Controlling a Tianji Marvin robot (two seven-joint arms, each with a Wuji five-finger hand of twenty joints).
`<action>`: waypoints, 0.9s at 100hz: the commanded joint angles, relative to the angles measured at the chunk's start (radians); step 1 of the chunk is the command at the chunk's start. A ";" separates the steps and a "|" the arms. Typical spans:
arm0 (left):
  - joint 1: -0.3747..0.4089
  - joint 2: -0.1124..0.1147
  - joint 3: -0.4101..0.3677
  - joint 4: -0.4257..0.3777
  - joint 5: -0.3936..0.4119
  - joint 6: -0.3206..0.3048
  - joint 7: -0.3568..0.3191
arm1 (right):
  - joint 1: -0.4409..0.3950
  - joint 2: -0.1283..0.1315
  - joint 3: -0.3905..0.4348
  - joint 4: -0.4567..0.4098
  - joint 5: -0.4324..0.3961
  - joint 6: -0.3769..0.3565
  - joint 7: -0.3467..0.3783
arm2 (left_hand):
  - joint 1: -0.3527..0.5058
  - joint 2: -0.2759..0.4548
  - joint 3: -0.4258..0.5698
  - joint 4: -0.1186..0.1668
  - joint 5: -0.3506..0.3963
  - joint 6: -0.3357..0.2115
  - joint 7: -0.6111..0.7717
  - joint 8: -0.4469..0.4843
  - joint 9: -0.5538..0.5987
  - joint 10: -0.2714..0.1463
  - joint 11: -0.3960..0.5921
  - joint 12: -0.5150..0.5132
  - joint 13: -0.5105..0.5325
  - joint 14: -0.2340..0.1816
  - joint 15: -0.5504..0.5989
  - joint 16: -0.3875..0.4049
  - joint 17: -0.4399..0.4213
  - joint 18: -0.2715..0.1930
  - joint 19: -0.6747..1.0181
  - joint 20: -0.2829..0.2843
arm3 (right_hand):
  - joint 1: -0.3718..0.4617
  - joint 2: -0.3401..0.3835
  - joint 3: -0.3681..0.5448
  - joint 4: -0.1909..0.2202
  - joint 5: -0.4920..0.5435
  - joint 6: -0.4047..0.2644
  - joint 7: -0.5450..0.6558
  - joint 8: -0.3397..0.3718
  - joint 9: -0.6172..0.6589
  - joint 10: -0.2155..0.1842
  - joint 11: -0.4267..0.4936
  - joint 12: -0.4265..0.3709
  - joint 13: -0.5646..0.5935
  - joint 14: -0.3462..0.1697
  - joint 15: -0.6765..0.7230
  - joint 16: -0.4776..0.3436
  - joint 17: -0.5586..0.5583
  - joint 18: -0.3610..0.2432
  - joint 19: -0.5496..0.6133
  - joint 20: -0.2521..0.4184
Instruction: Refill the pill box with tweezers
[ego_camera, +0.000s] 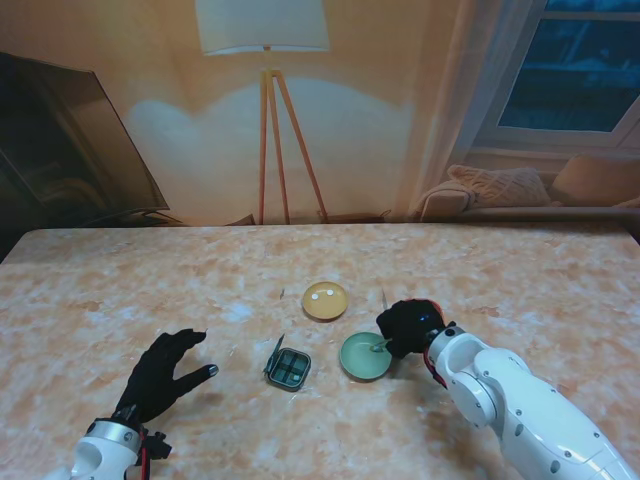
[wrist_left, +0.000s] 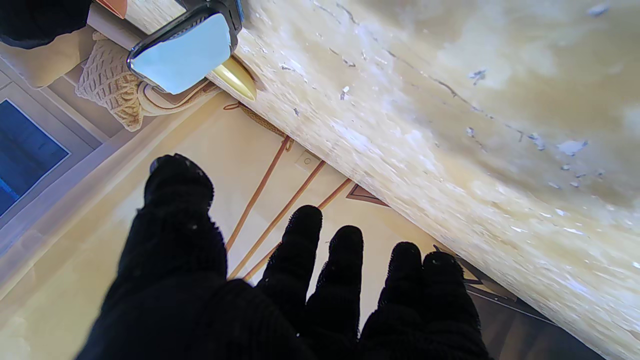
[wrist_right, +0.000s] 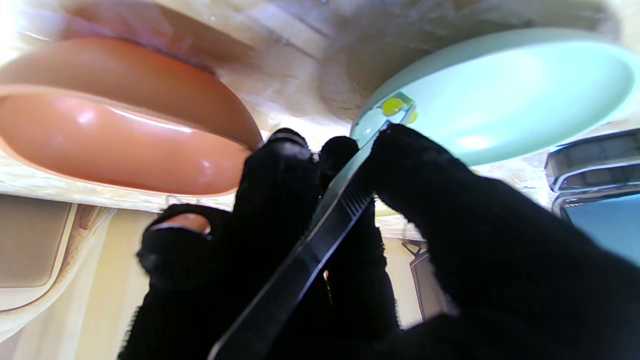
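My right hand (ego_camera: 410, 326) in a black glove is shut on steel tweezers (wrist_right: 320, 230). Their tips reach into the green dish (ego_camera: 365, 356) and sit at a small yellow pill (wrist_right: 392, 106) near the dish (wrist_right: 505, 90) rim. The open pill box (ego_camera: 288, 368) lies just left of the green dish, lid raised; the box (wrist_right: 595, 160) edge shows in the right wrist view. The lid (wrist_left: 185, 52) also shows in the left wrist view. My left hand (ego_camera: 165, 375) hovers above the table left of the box, fingers (wrist_left: 295, 250) spread, holding nothing.
An orange dish (ego_camera: 325, 300) with two white pills stands farther from me than the green dish; another, orange-red dish fills one side of the right wrist view. A thin pale stick (ego_camera: 384, 298) lies beside my right hand. The marble table (ego_camera: 520, 270) spreads wide on both sides.
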 joint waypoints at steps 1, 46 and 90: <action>0.009 -0.001 -0.001 -0.006 0.002 0.003 -0.015 | -0.012 -0.006 0.001 -0.011 -0.003 -0.006 0.010 | 0.003 0.033 -0.015 0.021 0.011 -0.010 -0.003 -0.013 0.009 -0.022 0.000 -0.009 -0.011 -0.017 -0.001 -0.005 -0.001 -0.062 0.000 0.006 | 0.046 -0.025 0.096 0.066 0.064 -0.091 0.106 0.004 0.078 0.080 0.061 -0.012 -0.002 -0.049 0.039 -0.004 0.049 -0.119 0.053 -0.008; 0.009 0.001 -0.015 -0.013 0.011 0.000 -0.028 | -0.026 -0.013 0.011 -0.054 0.012 -0.017 -0.006 | -0.006 0.030 -0.017 0.020 0.008 -0.018 -0.003 -0.013 0.011 -0.030 -0.004 -0.011 -0.007 -0.024 -0.005 -0.021 -0.002 -0.061 -0.005 0.004 | 0.047 -0.038 0.113 0.056 0.068 -0.086 0.112 0.007 0.084 0.088 0.074 -0.018 -0.003 -0.049 0.060 -0.003 0.054 -0.121 0.066 -0.010; 0.027 0.008 -0.049 -0.051 0.032 0.009 -0.064 | -0.003 -0.038 -0.077 -0.106 0.076 -0.006 -0.070 | -0.027 0.026 -0.018 0.020 0.006 -0.027 -0.001 -0.012 0.018 -0.035 -0.008 -0.012 0.001 -0.026 -0.007 -0.042 -0.003 -0.060 -0.014 -0.001 | 0.061 -0.009 0.088 0.046 0.059 -0.083 0.106 0.008 0.066 0.093 0.071 -0.017 -0.005 -0.034 0.048 -0.015 0.044 -0.111 0.065 -0.015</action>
